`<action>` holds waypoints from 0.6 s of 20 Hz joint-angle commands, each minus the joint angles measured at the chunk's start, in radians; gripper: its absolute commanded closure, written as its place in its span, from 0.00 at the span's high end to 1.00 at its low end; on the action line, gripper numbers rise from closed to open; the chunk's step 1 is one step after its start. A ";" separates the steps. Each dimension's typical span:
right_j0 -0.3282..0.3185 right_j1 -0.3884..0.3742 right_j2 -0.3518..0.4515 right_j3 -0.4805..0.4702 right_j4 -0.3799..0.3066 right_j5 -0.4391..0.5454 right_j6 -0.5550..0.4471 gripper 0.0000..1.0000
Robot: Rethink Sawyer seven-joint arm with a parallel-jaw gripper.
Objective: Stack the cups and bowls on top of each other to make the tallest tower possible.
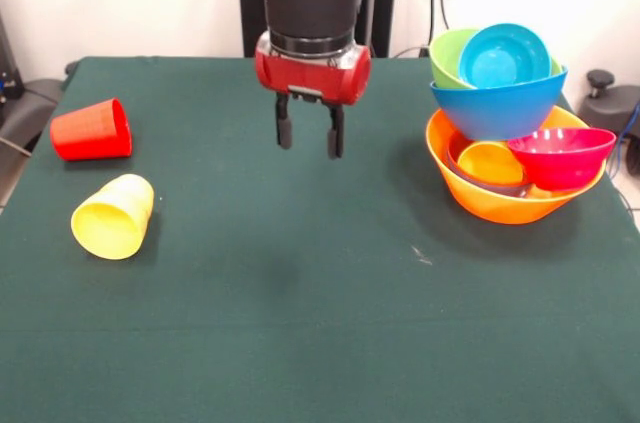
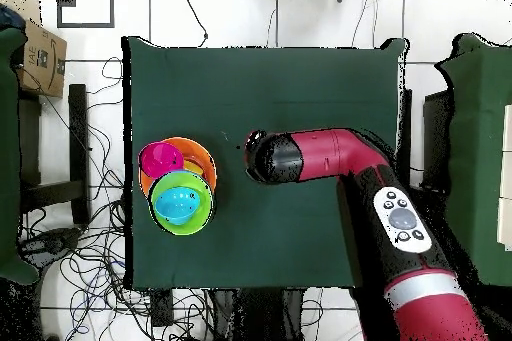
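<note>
A red and black robot arm comes down from the top of the front view over a dark green cloth-covered table (image 1: 320,343). Its gripper (image 1: 309,135) hangs above the middle of the table with its two black fingers spread apart and nothing between them, so it is released and empty.

The tower (image 1: 515,123) sits on the right side of the front view. Its base is a large glossy yellow-orange plastic bowl (image 1: 500,205), upright. A small crimson bowl (image 1: 561,155) leans on its right rim, and a small amber bowl (image 1: 490,163) lies inside what seems to be a dull blue bowl, though that one is mostly hidden. A medium blue bowl (image 1: 497,108) rests on top, tilted, holding a lime green bowl (image 1: 447,55) and a small light-blue bowl (image 1: 504,55) that lean toward the camera. The bowls are loosely nested rather than squarely seated, which makes the pile wide and low.

Well apart from the tower, on the left, two tapered plastic cups lie on their sides: a red cup (image 1: 92,131), and a yellow cup (image 1: 113,216) nearer the camera with its open mouth facing forward. Neither is stacked yet. Lying down, they probably need grasping across the body and turning upright before they can add height.

The overhead view shows the arm over the table centre beside the tower; the cups do not show there.
</note>
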 commanded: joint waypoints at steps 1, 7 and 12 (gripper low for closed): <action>-0.028 0.018 0.106 -0.052 -0.078 -0.002 -0.250 1.00; -0.086 -0.017 0.156 -0.032 -0.072 0.053 -0.293 1.00; -0.091 -0.007 0.169 -0.045 -0.095 0.057 -0.282 1.00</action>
